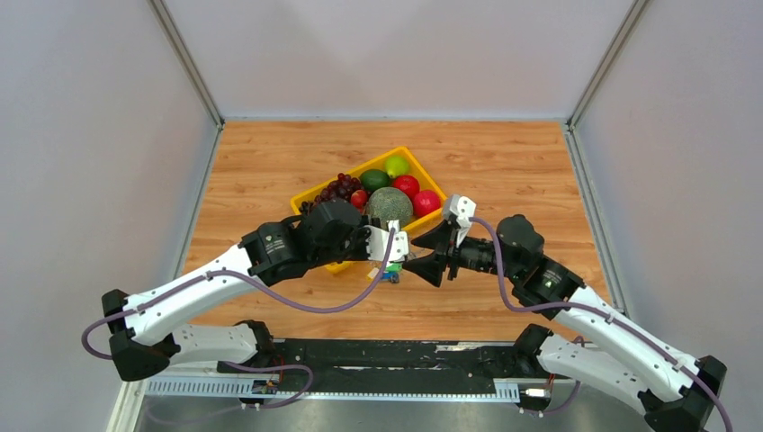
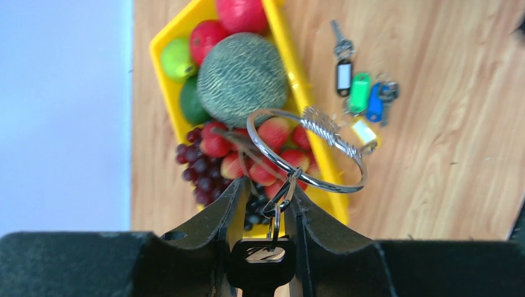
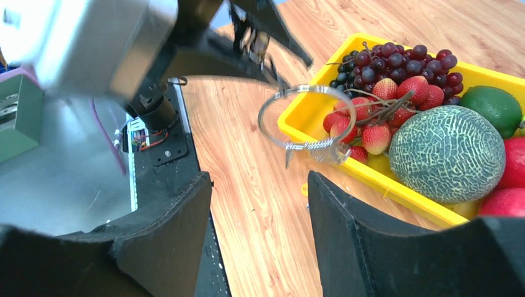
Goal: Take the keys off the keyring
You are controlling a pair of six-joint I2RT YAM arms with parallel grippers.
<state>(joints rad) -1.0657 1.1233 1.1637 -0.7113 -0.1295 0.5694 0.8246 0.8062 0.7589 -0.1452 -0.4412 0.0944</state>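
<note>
My left gripper (image 2: 268, 185) is shut on a black-headed key (image 2: 260, 263). A small split ring links that key to the keyring (image 2: 309, 180), a thin silver loop held in the air over the tray's near edge. The keyring (image 3: 260, 120) also shows in the right wrist view, hanging from the left gripper (image 3: 260, 43). My right gripper (image 3: 259, 176) is open just short of the loop, with only bare table between its fingers. Loose keys with black (image 2: 343, 74), green (image 2: 359, 93) and blue (image 2: 374, 102) tags lie on the table beside the tray. In the top view both grippers (image 1: 400, 245) (image 1: 411, 255) meet near the tray's front corner.
A yellow tray (image 1: 425, 171) holds a melon (image 2: 241, 77), grapes (image 2: 198, 167), strawberries, limes and red apples. It sits at the middle of the wooden table. Grey walls enclose the table on three sides, and the arms' black base rail runs along the near edge.
</note>
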